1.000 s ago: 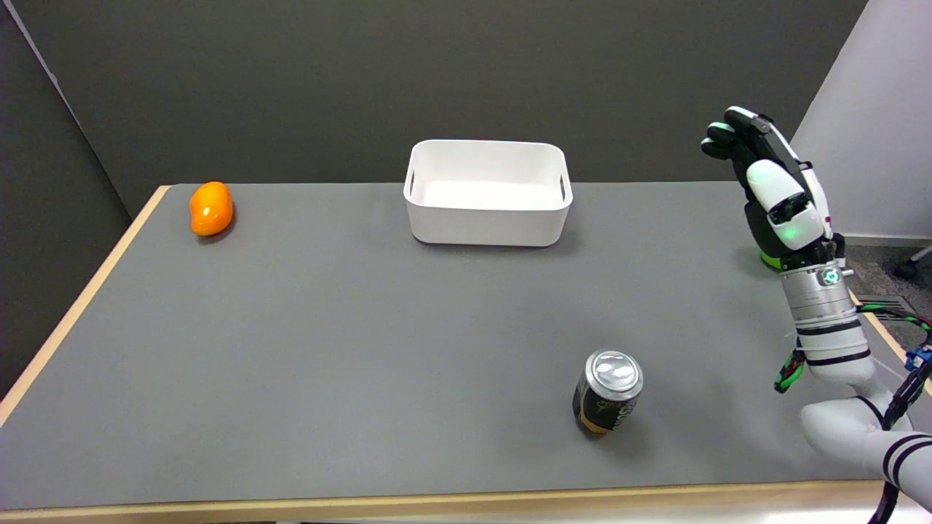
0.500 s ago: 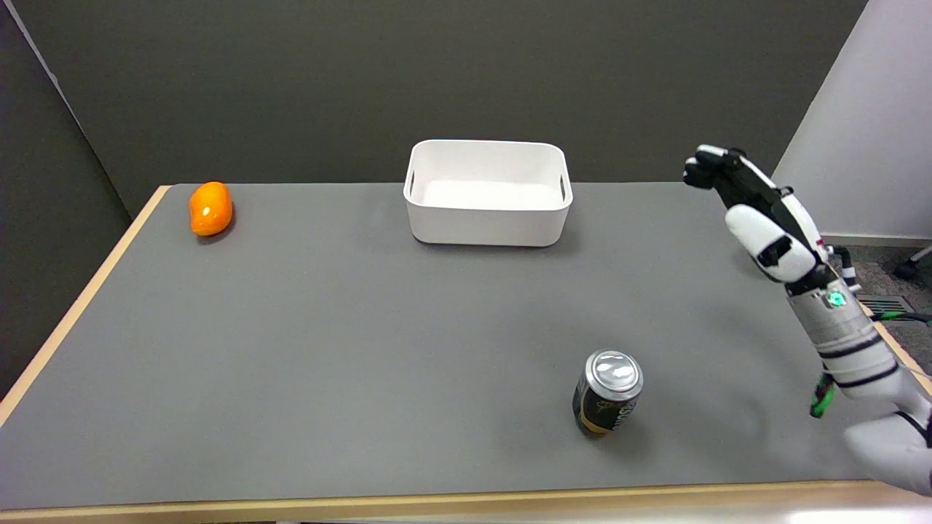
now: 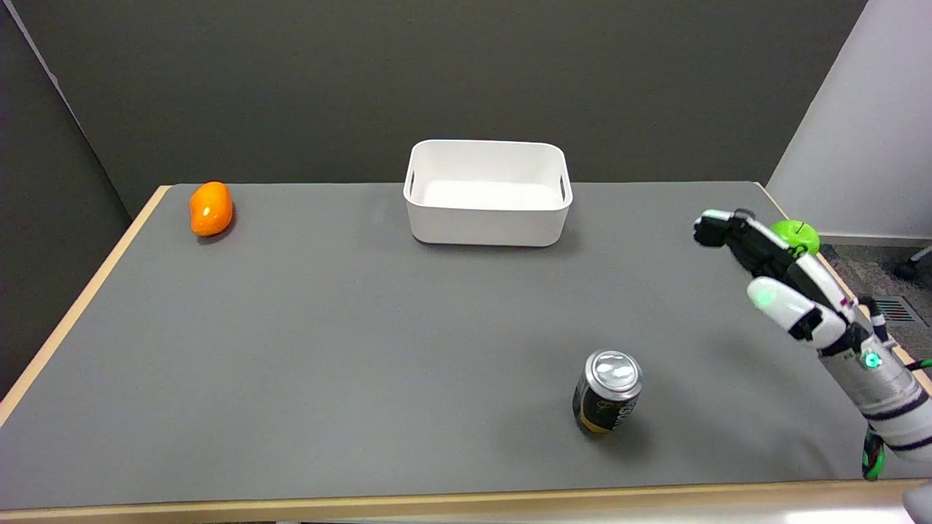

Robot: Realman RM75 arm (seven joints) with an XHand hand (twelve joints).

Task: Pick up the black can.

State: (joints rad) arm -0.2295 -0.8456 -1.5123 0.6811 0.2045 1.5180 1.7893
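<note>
The black drink can with a silver lid stands upright on the grey table, lower right of centre. The black-and-white right hand hangs at the right edge, empty, fingers extended and apart, well apart from the can.

The green apple is partly hidden behind the right hand. The right arm is cut off at the lower right edge.

Looks like a lab/office: grey-topped table, dark partition wall, carpet floor.
</note>
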